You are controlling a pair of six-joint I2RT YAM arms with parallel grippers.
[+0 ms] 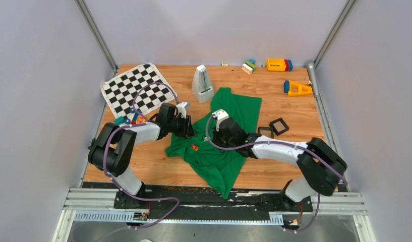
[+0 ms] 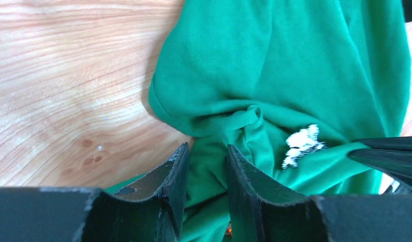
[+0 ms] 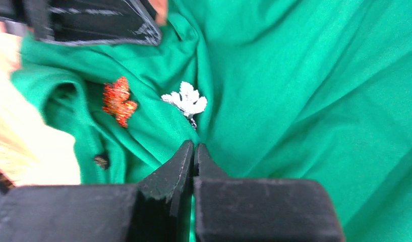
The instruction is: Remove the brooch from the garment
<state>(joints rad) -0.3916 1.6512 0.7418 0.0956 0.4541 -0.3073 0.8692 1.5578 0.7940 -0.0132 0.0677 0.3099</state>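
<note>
1. The garment lies rumpled on the wooden table.
2. The brooch sits on the garment's creased part, close to both grippers (a white leaf-shaped pin lies just beside it on the garment).
3. The left gripper is over a bunched fold of the garment with half-parted fingers, not yet gripping it.
4. The right gripper is clenched tight, its tips on the garment beside the white pin. Whether cloth is caught between them cannot be told.
</note>
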